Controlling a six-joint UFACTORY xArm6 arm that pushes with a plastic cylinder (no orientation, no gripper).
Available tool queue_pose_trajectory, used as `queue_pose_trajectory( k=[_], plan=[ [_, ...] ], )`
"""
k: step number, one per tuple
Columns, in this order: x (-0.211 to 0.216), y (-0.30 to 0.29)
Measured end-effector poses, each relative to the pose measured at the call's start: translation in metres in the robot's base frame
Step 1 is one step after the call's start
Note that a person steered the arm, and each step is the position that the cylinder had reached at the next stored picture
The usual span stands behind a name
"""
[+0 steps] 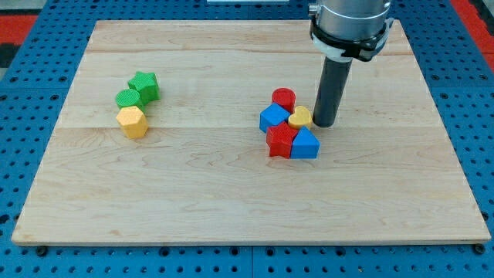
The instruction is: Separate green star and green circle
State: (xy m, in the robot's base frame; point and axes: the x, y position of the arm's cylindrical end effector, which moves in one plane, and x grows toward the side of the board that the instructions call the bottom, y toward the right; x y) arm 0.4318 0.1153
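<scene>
The green star [145,84] lies at the view's left on the wooden board [231,193]. The green circle [127,98] touches it at its lower left. A yellow hexagon [133,121] sits just below the green circle, touching it. My tip [323,123] is far to the view's right of these blocks, right beside a small yellow block [300,117] in another cluster.
A cluster near the board's middle right holds a red cylinder [283,99], a blue block [273,118], a red block [280,141] and another blue block [305,144]. The rod's grey mount [349,27] hangs above. A blue pegboard [46,69] surrounds the board.
</scene>
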Motion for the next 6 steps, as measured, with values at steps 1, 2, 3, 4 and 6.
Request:
queue_pose_trajectory(
  k=[1, 2, 3, 4, 6],
  plan=[
    [-0.037, 0.020],
    [-0.117, 0.009],
    [-0.184, -0.056],
    [-0.194, -0.177],
    [-0.159, -0.417]
  ],
)
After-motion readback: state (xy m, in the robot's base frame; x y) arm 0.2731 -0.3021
